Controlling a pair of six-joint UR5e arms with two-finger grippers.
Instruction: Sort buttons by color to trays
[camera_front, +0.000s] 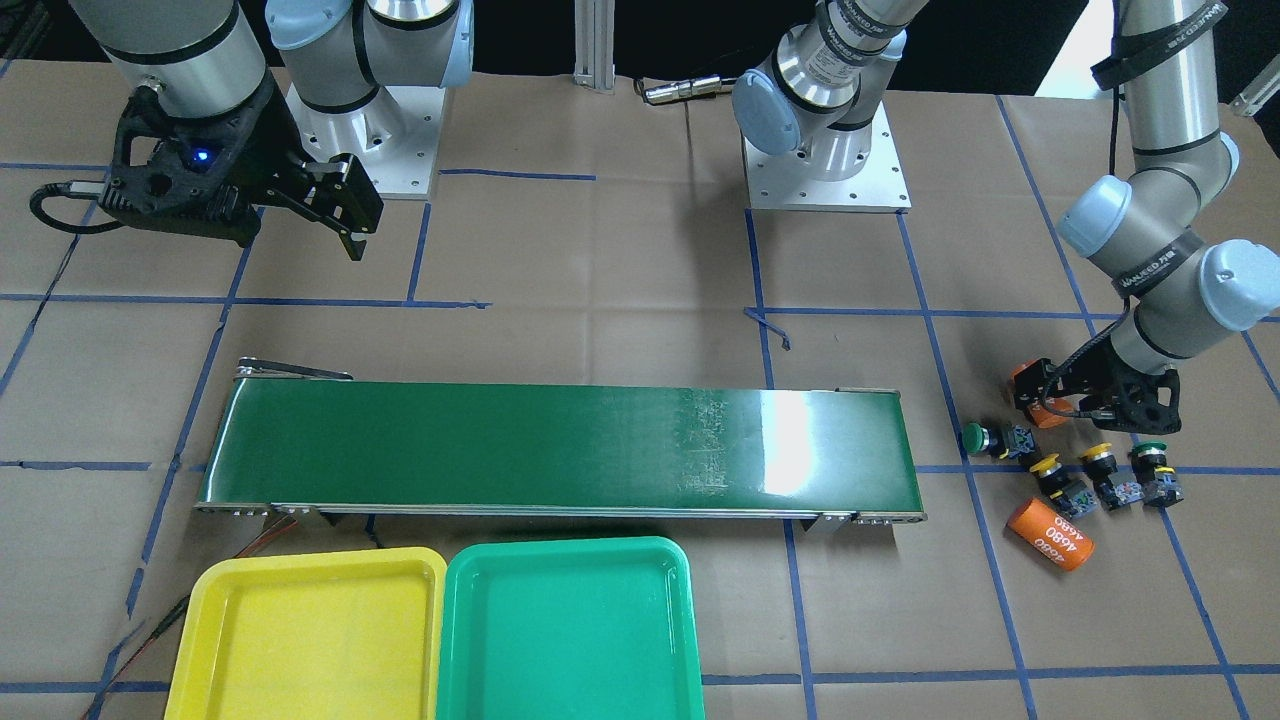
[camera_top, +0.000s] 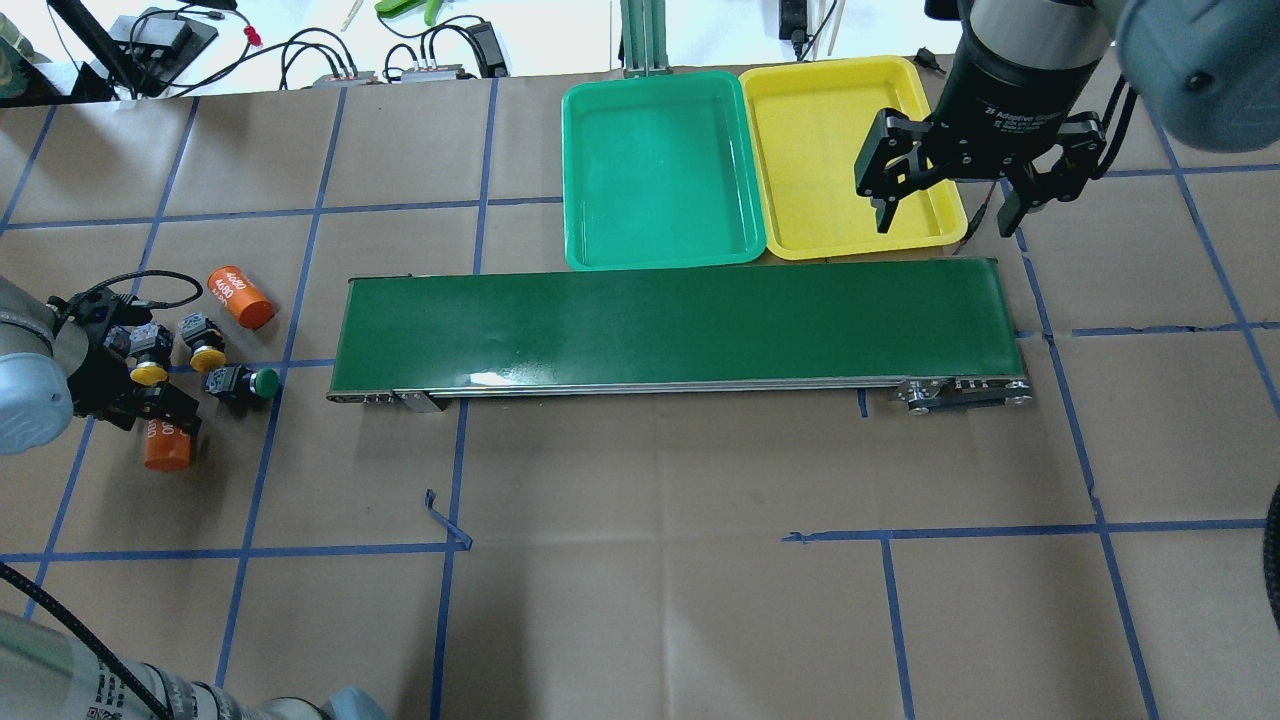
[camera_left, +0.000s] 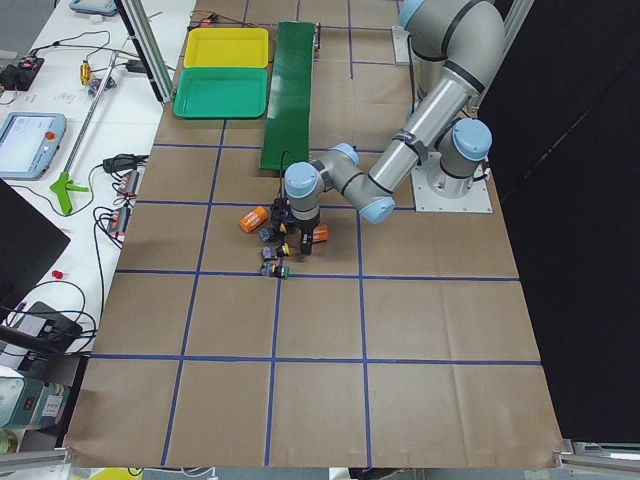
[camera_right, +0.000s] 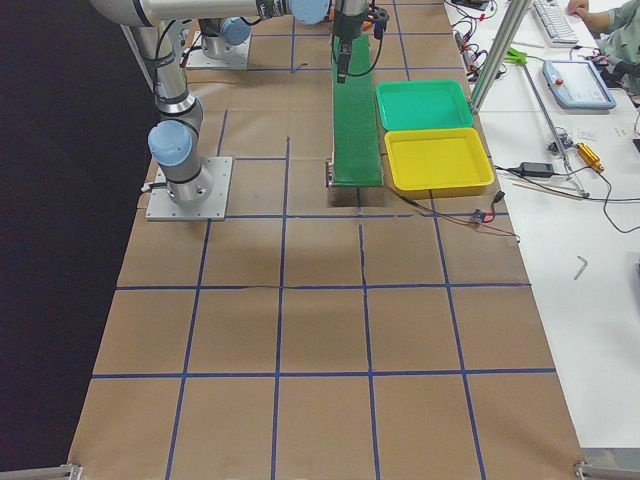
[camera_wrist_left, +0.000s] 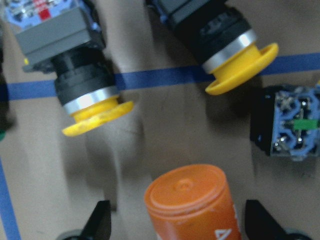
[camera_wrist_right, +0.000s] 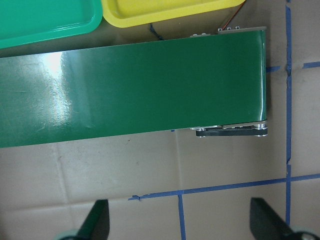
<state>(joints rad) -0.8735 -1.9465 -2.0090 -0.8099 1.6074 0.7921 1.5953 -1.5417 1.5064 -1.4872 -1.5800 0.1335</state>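
Observation:
Four buttons lie on the paper beyond the belt's end: a green one (camera_front: 975, 437), two yellow ones (camera_front: 1047, 467) (camera_front: 1097, 455) and another green one (camera_front: 1150, 450). My left gripper (camera_front: 1088, 405) hangs low over this cluster, open. In the left wrist view its fingertips (camera_wrist_left: 100, 222) straddle the top of an orange cylinder (camera_wrist_left: 192, 200), with both yellow buttons (camera_wrist_left: 95, 112) (camera_wrist_left: 240, 60) just beyond. My right gripper (camera_top: 947, 208) is open and empty, high over the belt near the yellow tray. The green tray (camera_top: 572, 180) stands beside it. Both trays hold nothing.
A long dark-green conveyor belt (camera_top: 680, 320) lies alongside the trays, with the button cluster off its end. A second orange cylinder marked 4680 (camera_front: 1048, 535) lies next to the buttons. Blue tape lines cross the brown paper. Cables and tools lie beyond the table's far edge.

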